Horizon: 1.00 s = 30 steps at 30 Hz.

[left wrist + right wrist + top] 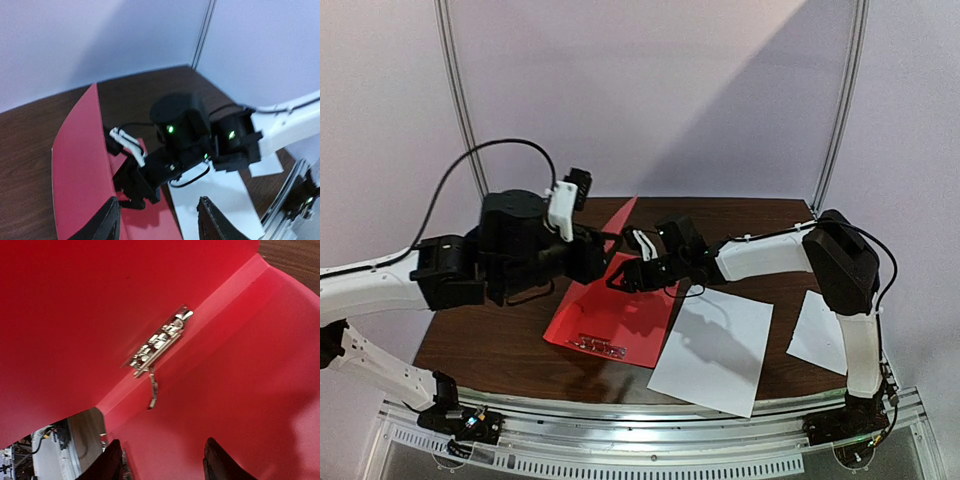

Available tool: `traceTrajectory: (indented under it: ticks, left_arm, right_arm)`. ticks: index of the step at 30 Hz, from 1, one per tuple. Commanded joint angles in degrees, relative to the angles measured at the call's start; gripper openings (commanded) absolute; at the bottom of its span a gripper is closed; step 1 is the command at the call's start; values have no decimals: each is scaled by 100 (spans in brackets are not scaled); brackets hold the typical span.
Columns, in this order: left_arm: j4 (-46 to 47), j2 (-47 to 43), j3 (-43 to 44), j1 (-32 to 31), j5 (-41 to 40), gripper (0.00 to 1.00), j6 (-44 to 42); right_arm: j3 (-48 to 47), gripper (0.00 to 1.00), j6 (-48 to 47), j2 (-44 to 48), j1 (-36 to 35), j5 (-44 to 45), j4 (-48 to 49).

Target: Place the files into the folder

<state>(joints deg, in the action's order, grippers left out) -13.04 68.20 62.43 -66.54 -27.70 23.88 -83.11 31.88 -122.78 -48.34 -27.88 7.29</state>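
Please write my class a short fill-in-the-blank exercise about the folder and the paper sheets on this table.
1. The partly open folder is coloured ____.
2. Seen from above, the small sheet lies to the ____ of the large sheet.
3. The number of white sheets lying on the table outside the folder is ____.
4. The shiny clip by the folder's inner fold is made of ____.

Missing words: red; right; two; metal.

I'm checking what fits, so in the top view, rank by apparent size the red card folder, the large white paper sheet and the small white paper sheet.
Red card folder and large white paper sheet: about alike; the folder is half raised and partly hidden, so unranked.
Small white paper sheet: clearly smallest.
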Motion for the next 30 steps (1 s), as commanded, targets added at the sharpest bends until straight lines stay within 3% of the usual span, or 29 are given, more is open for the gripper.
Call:
traceTrajectory:
  ticks: [1,12,21,24,30]
  left_arm:
    - [-592,653,32,-52,29,52,-226]
    - [-655,1673,575,-764,947,49,-861]
    - [-809,660,161,-966,1064,50,-553]
    - [-1128,474,1,-902,357,53,-236]
    - [-1176,301,-87,-861,217,51,74]
  right_arm:
    - [-4,49,-77,-154,18,836,-705]
    - [691,21,38,-67,50,437,-138]
    - [237,21,150,30,45,-562,842]
    - [11,21,474,-130,27,-724,1337]
    - [-833,22,1235,-944,-17,-1061,2602]
